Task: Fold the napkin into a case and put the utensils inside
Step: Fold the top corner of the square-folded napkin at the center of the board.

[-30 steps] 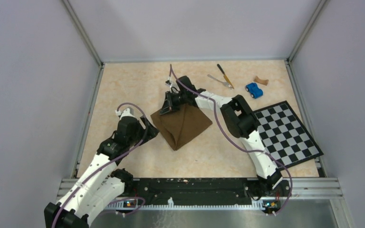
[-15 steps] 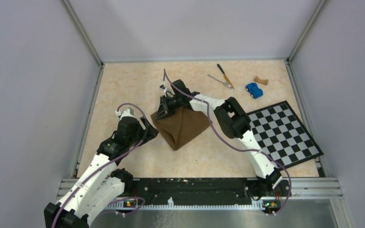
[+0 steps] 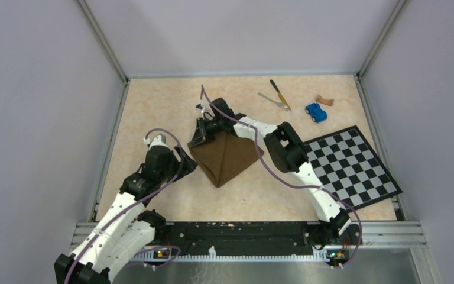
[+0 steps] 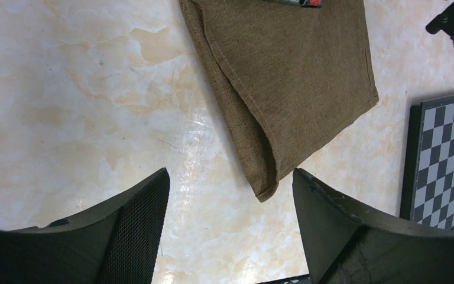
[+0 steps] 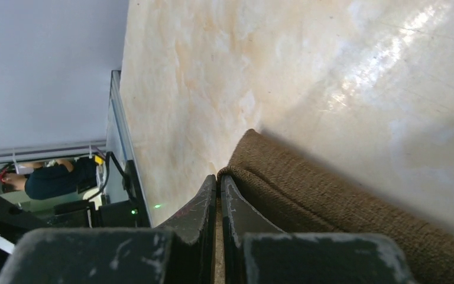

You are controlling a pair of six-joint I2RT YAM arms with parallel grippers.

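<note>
The dark brown napkin [image 3: 227, 157] lies folded in the middle of the table, its near corner pointing at the arms. My right gripper [image 3: 200, 136] is at its far left corner, shut on a fold of the cloth [image 5: 307, 189]; in the right wrist view the jaws [image 5: 219, 180] pinch the hem between them. My left gripper [image 3: 189, 161] stands open just left of the napkin [image 4: 295, 77], its fingers [image 4: 230, 173] holding nothing, the cloth's near corner just beyond them. The knife [image 3: 280, 94] with its yellow-orange handle and the silver fork [image 3: 273, 100] lie side by side at the far right.
A blue toy car [image 3: 315, 112] and a small brown piece [image 3: 324, 100] lie right of the utensils. A black-and-white checkered board [image 3: 354, 165] covers the right side, its corner showing in the left wrist view [image 4: 443, 154]. Metal rails edge the table.
My right gripper has moved left and slightly nearer with the napkin's corner in it, pulling that layer over. The left arm has not moved.
</note>
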